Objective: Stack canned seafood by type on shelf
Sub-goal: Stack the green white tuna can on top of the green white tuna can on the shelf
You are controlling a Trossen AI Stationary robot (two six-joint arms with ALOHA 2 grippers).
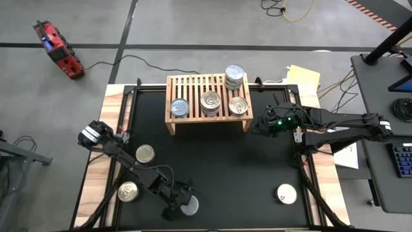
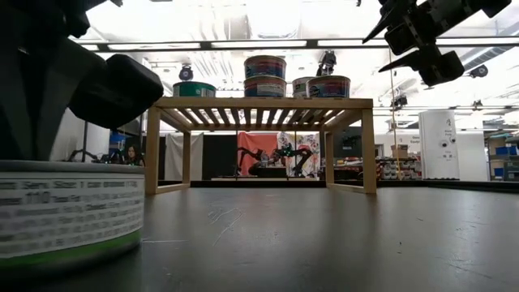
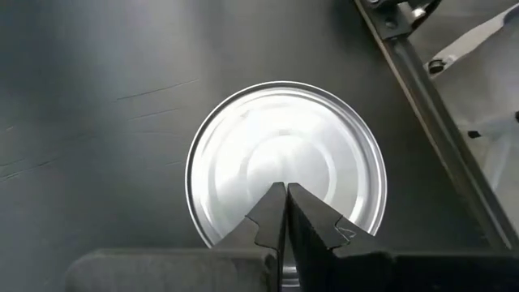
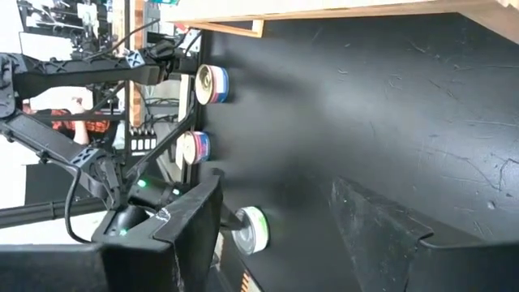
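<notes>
My left hand, clenched and grasping nothing, hangs directly over the short round silver-lidded tin at the bench's near edge. Its axis stands upright. My right hand, released, waits by the light-wood slatted shelf.

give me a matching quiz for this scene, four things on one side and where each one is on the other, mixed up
Things:
1. left claw
2. right claw
3. stacked cans
4. white-lid can

Places:
A. back right corner of the shelf
B. alone on the mat near the table's front right
C. just off the shelf's right end
D. over a silver can at the table's front edge

Pairs: 1-D, 2-C, 3-A, 4-B
</notes>
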